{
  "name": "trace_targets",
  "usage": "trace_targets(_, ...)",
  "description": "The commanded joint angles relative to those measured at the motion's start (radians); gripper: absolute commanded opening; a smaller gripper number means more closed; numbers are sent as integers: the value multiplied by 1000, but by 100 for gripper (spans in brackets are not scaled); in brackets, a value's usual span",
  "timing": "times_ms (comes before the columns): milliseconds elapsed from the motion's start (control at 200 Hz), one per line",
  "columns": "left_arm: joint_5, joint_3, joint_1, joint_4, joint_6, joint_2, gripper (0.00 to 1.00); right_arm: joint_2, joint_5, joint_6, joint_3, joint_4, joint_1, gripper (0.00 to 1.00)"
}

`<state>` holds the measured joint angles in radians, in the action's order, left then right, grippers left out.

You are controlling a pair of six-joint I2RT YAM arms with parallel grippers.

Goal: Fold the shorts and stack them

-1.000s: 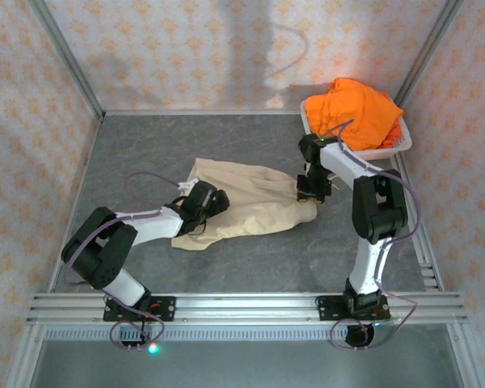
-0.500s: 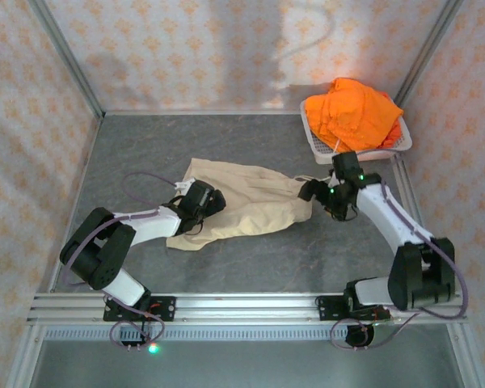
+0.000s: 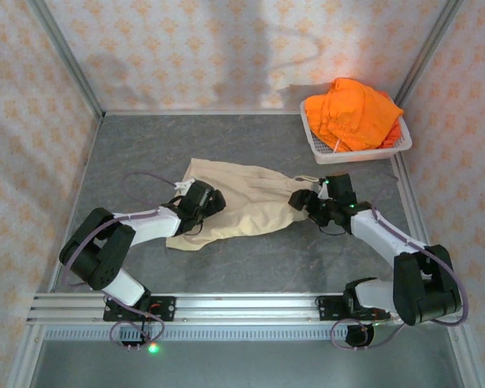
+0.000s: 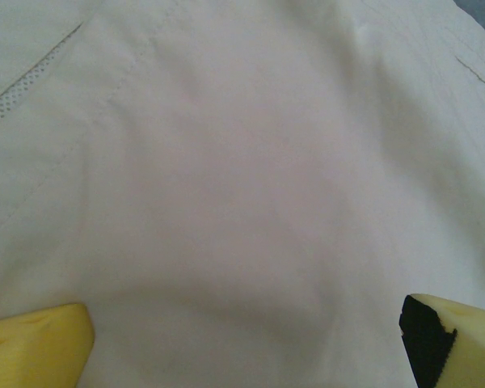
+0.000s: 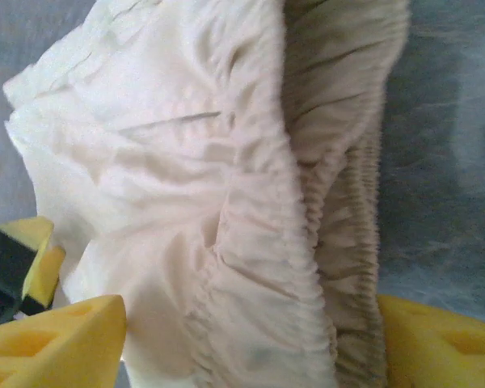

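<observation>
The beige shorts [image 3: 242,202] lie spread on the grey table, waistband end to the right. My left gripper [image 3: 204,200] rests low over their left part. In the left wrist view it [image 4: 246,343] is open, its yellow fingertips [image 4: 40,347] wide apart on flat cloth [image 4: 242,162]. My right gripper [image 3: 301,200] is at the right end. In the right wrist view it [image 5: 250,339] is open, and the gathered waistband [image 5: 307,267] lies between its yellow fingers [image 5: 65,343]. Orange shorts [image 3: 354,111] are heaped in the basket.
The white mesh basket [image 3: 364,153] stands at the back right corner against the wall. Bare grey table [image 3: 250,145] lies behind the beige shorts and also in front of them [image 3: 259,259]. An aluminium rail [image 3: 242,303] runs along the near edge.
My right arm turned its gripper, which stayed at the waistband end. The jaws opened, then narrowed somewhat. The left arm has not moved.
</observation>
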<state>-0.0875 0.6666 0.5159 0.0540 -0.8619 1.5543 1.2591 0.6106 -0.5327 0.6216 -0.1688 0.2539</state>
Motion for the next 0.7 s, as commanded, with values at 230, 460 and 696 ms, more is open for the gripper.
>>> trace_targets(230,-43,16,-65,-180,58,2,100,26,-2,-23,113,-178,66,31)
trace_targets(460,-25,87,-114,-197,104,38,100,119,85,-40,212,-373,72,15)
trace_targets(696,-20,133,-150,-212,129,86,100,158,225,-9,222,-479,72,21)
